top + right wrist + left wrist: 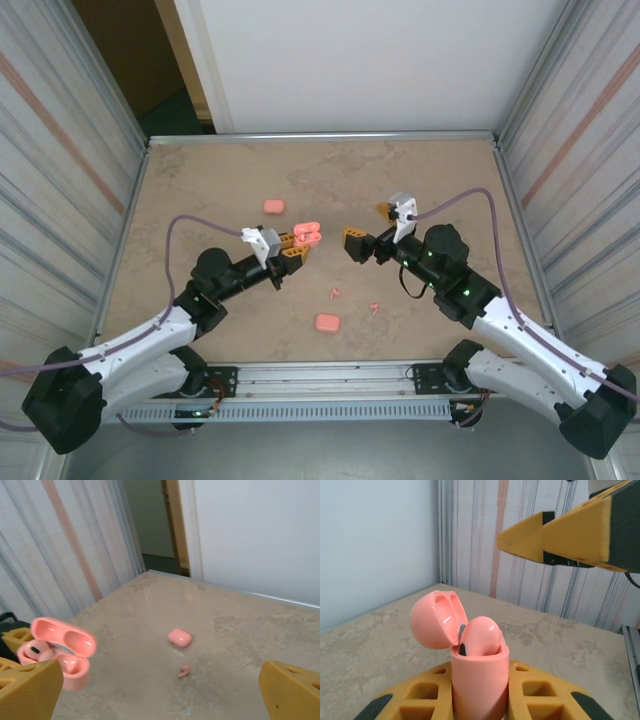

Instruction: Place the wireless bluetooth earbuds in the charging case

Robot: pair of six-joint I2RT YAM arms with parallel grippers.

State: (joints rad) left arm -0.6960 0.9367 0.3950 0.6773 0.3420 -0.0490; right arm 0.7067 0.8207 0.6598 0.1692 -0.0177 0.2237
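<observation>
The left tool [297, 244] clamps the open charging case [479, 680] upright, lid tipped back, with one earbud [479, 636] seated inside. The second pocket looks empty, though blur in the right wrist view leaves that unsure. The right tool [368, 228] stands wide and empty, near the case. Two loose earbuds [335, 293] lie on the bench [440, 180], back toward the arm bases from that tool. The right arm is free.

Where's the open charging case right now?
In the top view, the open charging case sits left of centre, clamped in the left tool, facing the open right tool across a gap.
</observation>
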